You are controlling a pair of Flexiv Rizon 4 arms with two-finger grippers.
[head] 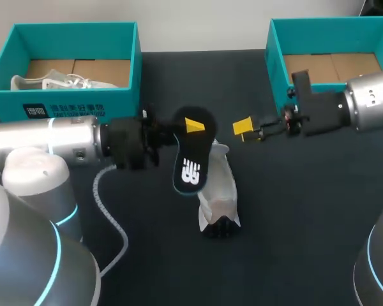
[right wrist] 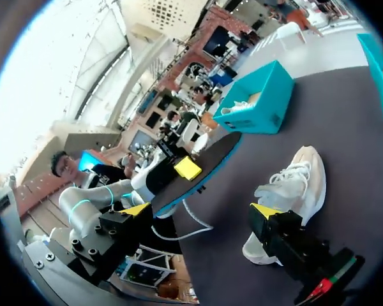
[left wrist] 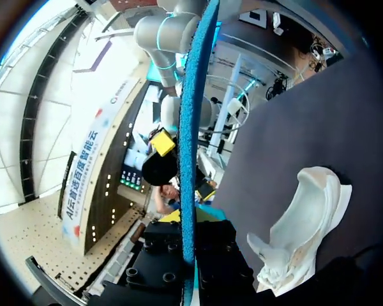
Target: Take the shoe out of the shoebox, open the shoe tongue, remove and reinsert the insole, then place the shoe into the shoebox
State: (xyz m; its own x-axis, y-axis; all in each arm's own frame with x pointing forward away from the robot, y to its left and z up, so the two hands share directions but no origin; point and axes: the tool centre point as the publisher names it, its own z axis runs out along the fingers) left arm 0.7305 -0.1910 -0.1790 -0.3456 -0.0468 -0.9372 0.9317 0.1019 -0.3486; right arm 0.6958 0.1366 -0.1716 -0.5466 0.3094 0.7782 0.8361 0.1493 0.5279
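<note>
The left gripper (head: 190, 129), coming in from the left, is clamping a flat black insole with a white logo and a blue-green edge (head: 191, 167) between its two yellow-tipped fingers, one tip pressing on the insole's upper face. The insole is hanging in the air, tilted; from above it is overlapping the far end of the white lace-up sneaker (head: 218, 191). The sneaker is resting on its sole on the dark tabletop (head: 293, 242), near the middle and outside both boxes, with its opening showing in the left wrist view. The right gripper (head: 246, 131) is hovering near the insole without touching it, its fingers standing wide apart with nothing between them. A teal cardboard shoebox (head: 277, 57) is sitting at the far right, showing only its brown floor. A second teal shoebox (head: 70, 102) is sitting at the far left, holding another white sneaker (head: 51, 81).
</note>
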